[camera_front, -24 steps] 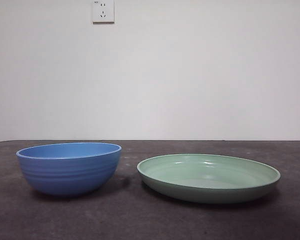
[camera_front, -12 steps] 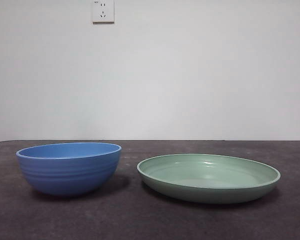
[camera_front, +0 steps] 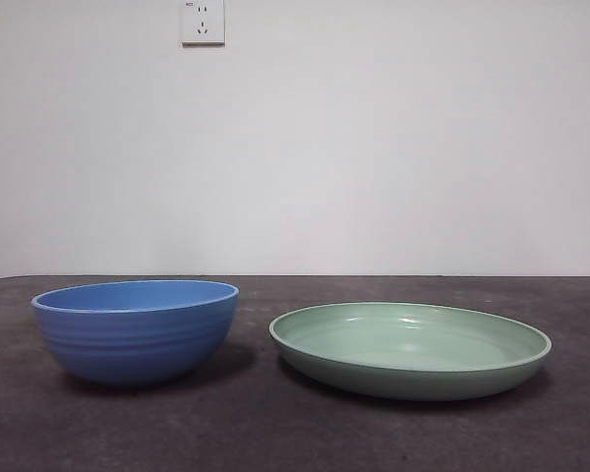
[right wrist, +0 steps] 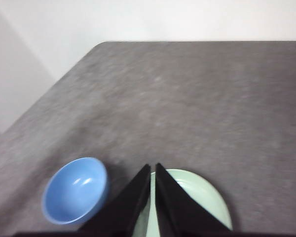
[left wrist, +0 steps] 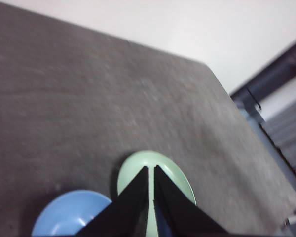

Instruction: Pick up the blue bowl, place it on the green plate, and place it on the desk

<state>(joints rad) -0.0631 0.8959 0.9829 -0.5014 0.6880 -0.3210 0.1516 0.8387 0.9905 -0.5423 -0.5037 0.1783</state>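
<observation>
A dark, speckled table point(camera_front: 275, 433) stretches toward a white wall, where a wall socket point(camera_front: 203, 21) sits high up, and carries the two pieces of tableware at the heart of the job. The green plate point(camera_front: 410, 349), the widest item on the surface, lies flat and empty, its shallow well apparently left free to receive the bowl. Just beside it, apart from its rim by a narrow strip of bare table, stands the blue bowl point(camera_front: 136, 329), upright, with nothing in it and nothing gripping it; by the look of things the first lift has not yet begun. Neither arm shows in the front view; both appear to be moving high above the table, looking down on the pair. The left gripper point(left wrist: 151, 170) hangs over the scene with its jaws drawn together to a thin slit, holding nothing, the plate and bowl visible below. The right gripper point(right wrist: 153, 168) hangs likewise, its jaws nearly touching and empty. From either wrist view the bowl sits off to one side of the jaws, so whichever arm takes it would likely have to spread its jaws before descending on the rim.
</observation>
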